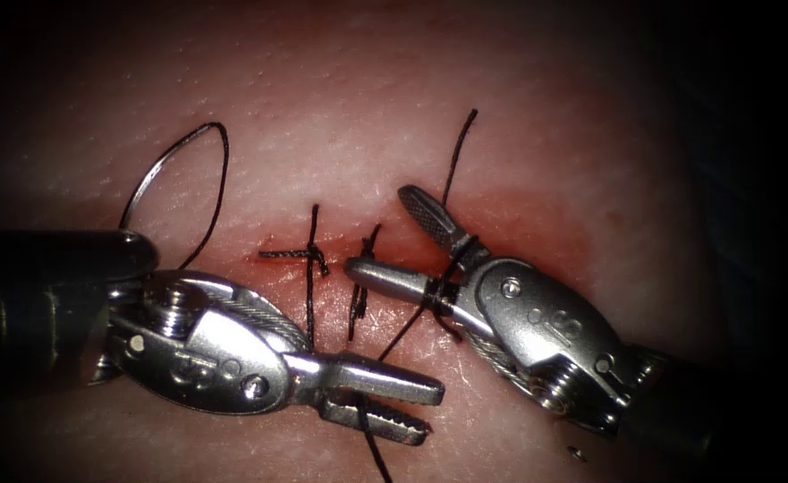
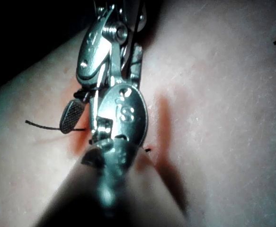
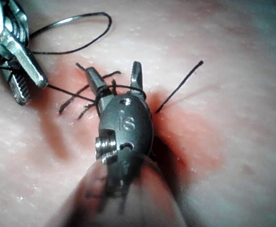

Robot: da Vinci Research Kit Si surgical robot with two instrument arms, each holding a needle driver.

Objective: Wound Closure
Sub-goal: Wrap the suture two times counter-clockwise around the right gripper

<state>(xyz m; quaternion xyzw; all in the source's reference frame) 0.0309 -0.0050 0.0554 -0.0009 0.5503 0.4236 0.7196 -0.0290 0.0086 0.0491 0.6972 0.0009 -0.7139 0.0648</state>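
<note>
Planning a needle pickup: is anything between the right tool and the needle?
Yes. Two tied stitches stand between the right tool, open with thread looped round it, and the needle lying on the tissue left of the cut.

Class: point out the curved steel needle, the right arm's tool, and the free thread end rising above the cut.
Curved silver steel needle (image 1: 163, 158), endoscope view, upper arc.
Right arm's metal tool (image 1: 386, 237), endoscope view, between the open tips.
Black thread end (image 1: 461, 148), endoscope view, mid-strand.
</note>
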